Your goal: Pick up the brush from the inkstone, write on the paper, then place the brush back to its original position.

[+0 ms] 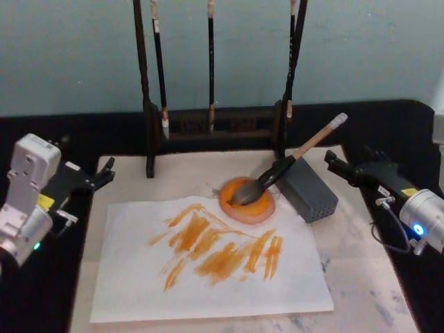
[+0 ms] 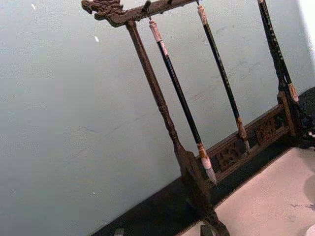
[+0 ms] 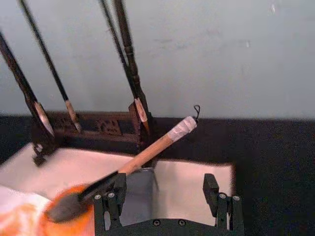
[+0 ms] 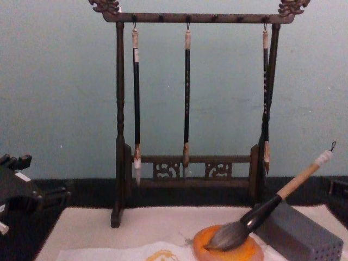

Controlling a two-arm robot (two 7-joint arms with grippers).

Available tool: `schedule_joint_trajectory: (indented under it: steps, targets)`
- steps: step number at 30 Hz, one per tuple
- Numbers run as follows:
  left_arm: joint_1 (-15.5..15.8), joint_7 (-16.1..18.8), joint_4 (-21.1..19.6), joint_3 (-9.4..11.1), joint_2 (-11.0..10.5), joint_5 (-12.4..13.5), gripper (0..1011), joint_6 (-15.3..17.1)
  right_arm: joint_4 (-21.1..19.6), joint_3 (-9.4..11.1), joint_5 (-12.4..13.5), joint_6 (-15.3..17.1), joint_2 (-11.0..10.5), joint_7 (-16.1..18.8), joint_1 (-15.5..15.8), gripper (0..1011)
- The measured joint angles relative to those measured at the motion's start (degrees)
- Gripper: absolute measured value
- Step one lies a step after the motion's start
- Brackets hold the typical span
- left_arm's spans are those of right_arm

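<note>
The brush (image 1: pixel 291 163) is rested with bristles in the inkstone (image 1: pixel 248 202) and handle over the grey box (image 1: pixel 310 190); the paper (image 1: pixel 208 270) is marked with orange strokes.

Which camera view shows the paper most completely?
The head view: the whole paper lies visible with its orange strokes. The chest view catches just its far edge, the right wrist view one corner.

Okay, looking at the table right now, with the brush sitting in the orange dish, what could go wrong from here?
1. The brush only leans on the grey box; the right gripper, open and close beside the handle, could knock it off.
2. The inkstone sits at the paper's edge, so sliding bristles could smear the orange strokes.
The left gripper is parked at the far left and poses little threat.
</note>
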State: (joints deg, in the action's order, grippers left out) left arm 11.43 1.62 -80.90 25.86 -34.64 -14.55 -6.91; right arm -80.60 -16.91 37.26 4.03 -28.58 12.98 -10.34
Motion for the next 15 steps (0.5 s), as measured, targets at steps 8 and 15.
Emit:
schedule_joint_trajectory:
  steps: [8,15]
  targets:
    - [0.0,0.0,0.0,0.0,0.0,0.0,1001,0.0,2.6,5.0,13.4,9.2,5.1,2.6,-0.9,1000]
    - [0.0,0.0,0.0,0.0,0.0,0.0,1001,0.0,6.1,7.2,21.8,13.0,8.8,2.3,-3.2,1000]
